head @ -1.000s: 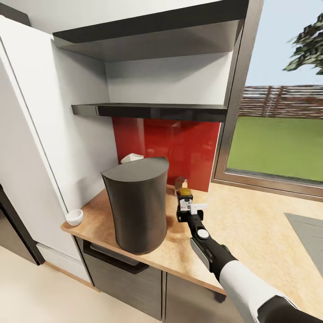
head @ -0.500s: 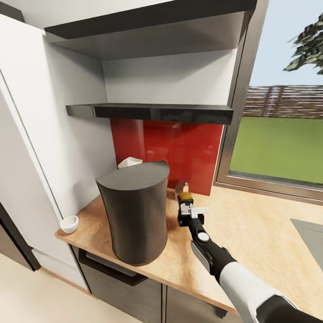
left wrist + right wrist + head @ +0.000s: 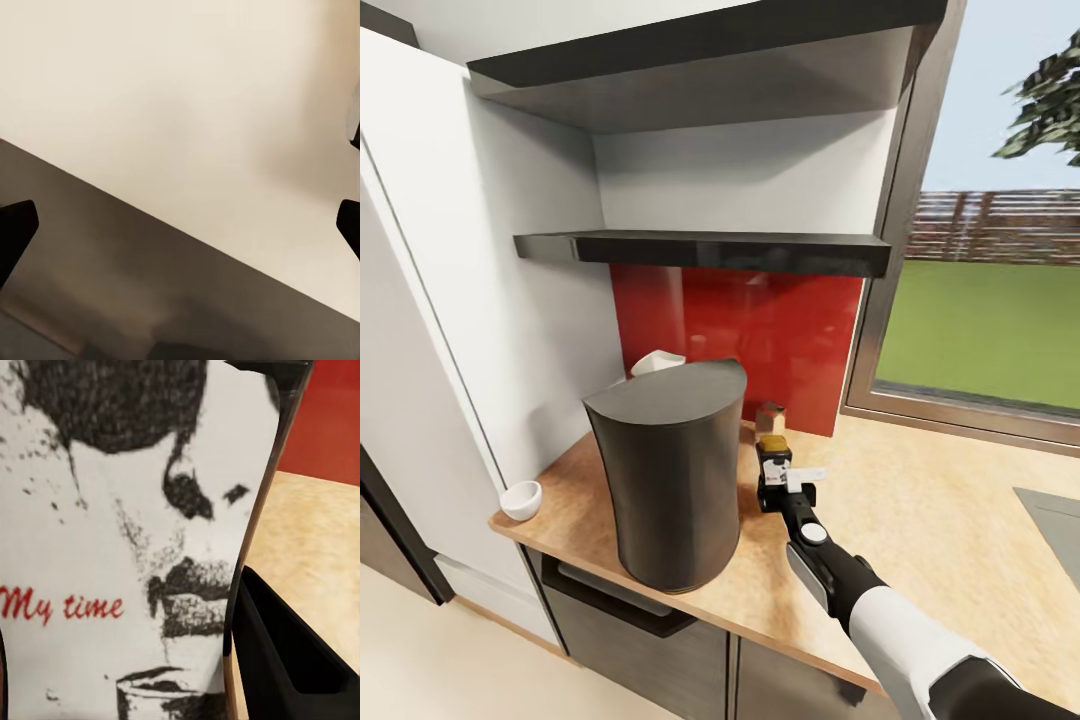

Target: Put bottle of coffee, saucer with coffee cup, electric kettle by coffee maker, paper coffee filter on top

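The dark-grey coffee maker [image 3: 670,470] stands on the beige countertop [image 3: 920,510] near its left end. Just right of it is the bottle of coffee [image 3: 772,462], upright with a gold cap, and my right gripper [image 3: 780,482] is shut on it at counter level. Its white label [image 3: 127,547] is close up in the right wrist view, with one black finger [image 3: 285,660] against its side. The black kitchen shelf [image 3: 700,250] above is bare. A white crinkled paper coffee filter [image 3: 657,362] peeks from behind the maker's top. The coffee cup [image 3: 521,499] sits at the counter's left corner. Saucer and electric kettle are out of view. My left gripper [image 3: 180,225] is open.
A tall white cabinet [image 3: 430,350] borders the counter's left end. A red backsplash [image 3: 760,340] runs behind the counter and a large window [image 3: 980,300] is at the right. A grey sink edge [image 3: 1055,510] shows at the far right. The left wrist view looks at pale floor.
The whole head view has shifted slightly, so the camera moved. My right gripper still holds the bottle beside the coffee maker, now a touch closer to it.
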### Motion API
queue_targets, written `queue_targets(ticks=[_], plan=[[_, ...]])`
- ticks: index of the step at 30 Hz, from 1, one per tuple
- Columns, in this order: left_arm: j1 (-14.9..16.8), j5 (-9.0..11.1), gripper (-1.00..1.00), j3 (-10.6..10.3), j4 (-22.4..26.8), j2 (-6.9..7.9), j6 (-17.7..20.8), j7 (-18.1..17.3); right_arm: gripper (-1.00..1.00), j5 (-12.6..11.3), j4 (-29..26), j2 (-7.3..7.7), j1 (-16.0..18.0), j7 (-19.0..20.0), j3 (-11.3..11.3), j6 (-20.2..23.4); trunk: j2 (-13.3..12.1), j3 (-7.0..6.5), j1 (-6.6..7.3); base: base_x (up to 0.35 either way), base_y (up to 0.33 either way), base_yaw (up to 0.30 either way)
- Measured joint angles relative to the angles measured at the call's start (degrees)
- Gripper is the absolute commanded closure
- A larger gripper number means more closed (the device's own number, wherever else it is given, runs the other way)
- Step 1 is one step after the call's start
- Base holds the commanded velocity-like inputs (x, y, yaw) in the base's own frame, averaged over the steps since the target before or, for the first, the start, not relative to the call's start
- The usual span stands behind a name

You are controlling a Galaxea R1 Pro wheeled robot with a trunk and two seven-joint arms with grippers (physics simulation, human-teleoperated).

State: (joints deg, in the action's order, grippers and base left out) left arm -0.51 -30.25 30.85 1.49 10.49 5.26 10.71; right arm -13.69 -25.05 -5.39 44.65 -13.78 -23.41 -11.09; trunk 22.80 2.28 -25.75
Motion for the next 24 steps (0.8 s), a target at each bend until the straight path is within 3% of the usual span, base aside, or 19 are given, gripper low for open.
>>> queue_targets(ticks=[24], plan=[[0.0,0.0,-1.00,-0.1,-0.1,0.00,0.1,0.0,1.00,0.0,1.2,-0.07,0.0,0.0,0.0,0.0,0.0,0.00,0.00,0.030,0.027,0.000]])
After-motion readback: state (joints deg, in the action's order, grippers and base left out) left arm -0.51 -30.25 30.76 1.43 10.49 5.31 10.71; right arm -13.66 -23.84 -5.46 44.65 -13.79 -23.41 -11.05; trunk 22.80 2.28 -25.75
